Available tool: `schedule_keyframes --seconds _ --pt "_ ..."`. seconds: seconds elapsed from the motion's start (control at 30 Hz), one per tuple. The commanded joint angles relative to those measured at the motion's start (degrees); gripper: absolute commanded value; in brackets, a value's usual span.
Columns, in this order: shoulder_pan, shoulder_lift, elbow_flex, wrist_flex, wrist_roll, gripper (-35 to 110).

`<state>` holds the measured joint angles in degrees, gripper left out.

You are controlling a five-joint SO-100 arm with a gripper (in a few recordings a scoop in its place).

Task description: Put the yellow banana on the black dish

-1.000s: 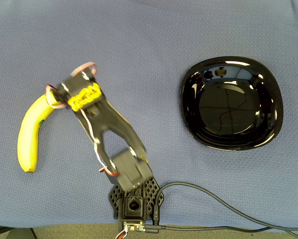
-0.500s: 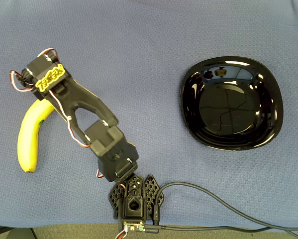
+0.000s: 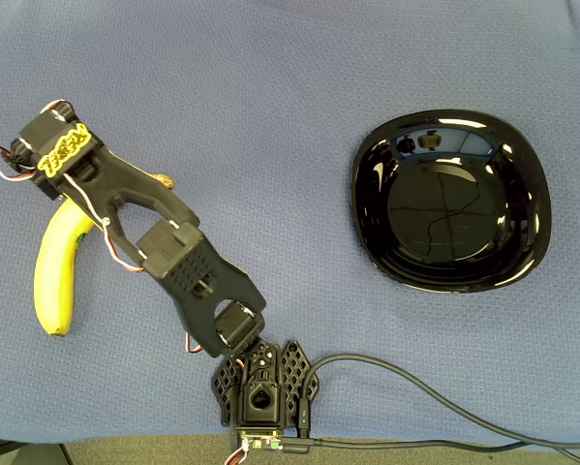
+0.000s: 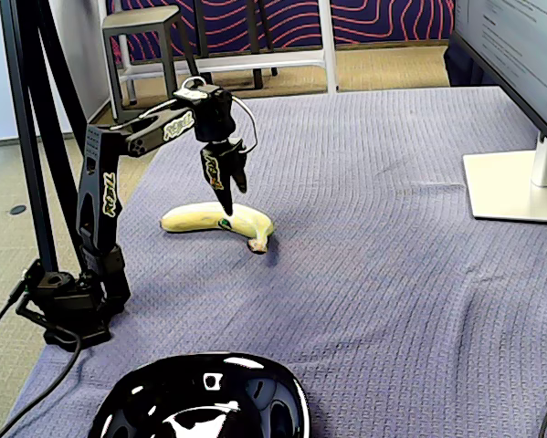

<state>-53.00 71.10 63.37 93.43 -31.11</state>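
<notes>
The yellow banana (image 3: 55,276) lies on the blue cloth at the left of the overhead view, and my arm's wrist (image 3: 62,150) covers its upper part. Its brown stem tip (image 3: 164,181) peeks out beside the arm. In the fixed view the banana (image 4: 195,220) lies flat, with a small green sticker on it. My gripper (image 4: 229,203) points straight down just over its middle, the tip close to the peel. The fingers stand partly open with nothing held between them. The glossy black dish (image 3: 451,199) sits far to the right, with nothing in it, and its rim (image 4: 205,365) shows at the fixed view's bottom edge.
The arm's base (image 3: 260,392) is clamped at the near table edge, and a black cable (image 3: 444,412) trails from it to the right. A monitor foot (image 4: 515,187) stands on the cloth at the right of the fixed view. Open cloth lies between banana and dish.
The arm has swung left, carrying the wrist from beside the banana's stem end to over its upper part. The banana and the dish have not moved.
</notes>
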Motion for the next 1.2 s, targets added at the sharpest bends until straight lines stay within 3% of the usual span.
schedule_keyframes --seconds 0.0,0.2,0.37,0.87,1.17 --pt "-3.69 0.44 -5.71 0.26 8.79 30" --pt "-8.53 0.53 -5.19 -0.53 24.17 30" --pt "-9.84 -1.23 -5.1 0.0 31.11 30" --pt "-9.05 -8.0 -8.17 0.44 19.95 34" --pt "-8.17 -10.63 -7.56 -0.88 18.46 34"
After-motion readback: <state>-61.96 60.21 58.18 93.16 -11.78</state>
